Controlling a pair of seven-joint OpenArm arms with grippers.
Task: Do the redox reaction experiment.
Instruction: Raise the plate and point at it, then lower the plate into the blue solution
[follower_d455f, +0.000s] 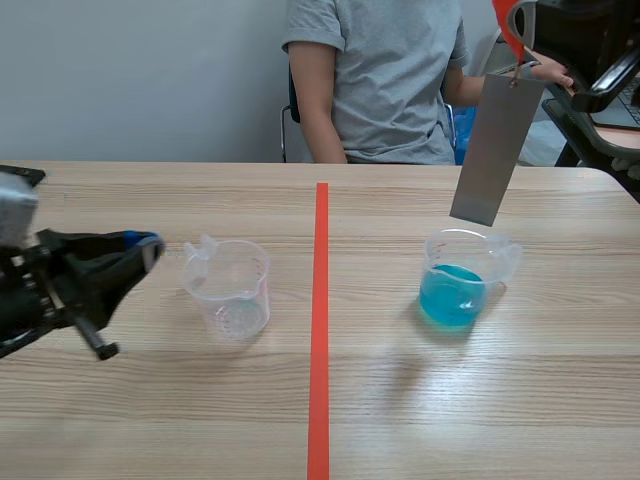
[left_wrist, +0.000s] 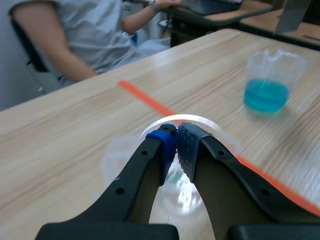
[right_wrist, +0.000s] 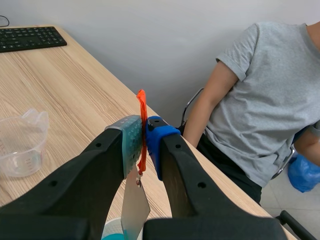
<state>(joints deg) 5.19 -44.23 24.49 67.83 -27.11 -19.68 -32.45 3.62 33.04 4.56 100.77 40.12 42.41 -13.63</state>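
The right gripper (right_wrist: 145, 135) is clamped on a thin orange ribbon (right_wrist: 142, 125), and from that ribbon a flat grey metal strip (follower_d455f: 497, 150) hangs free in the air. In the scene view the strip's long axis runs from about 1 o'clock at the ribbon down to about 7 o'clock at its lower end, so it hangs tilted rather than plumb.

The cup of blue liquid (follower_d455f: 462, 280) stands on the table (follower_d455f: 400, 400) on the right arm's side of the orange line. Its open mouth lies at roughly 6 o'clock from the strip's lower end, near it but not touching. The strip has not yet entered the cup. The right wrist view agrees, since the strip hangs under the gripper with a sliver of the cup's rim and blue liquid beneath it.

That is the relation the coming move likely turns on: a descent toward 6 o'clock, with a small nudge toward 7 so the tilted lower end clears the rim.

The left gripper (follower_d455f: 150, 245) is closed on nothing, its pads pressed together. It sits at about 9 o'clock from the empty cup (follower_d455f: 228, 290), just beside it and apart. The right arm is plainly the nearer one to the blue liquid – the left is well apart from it.
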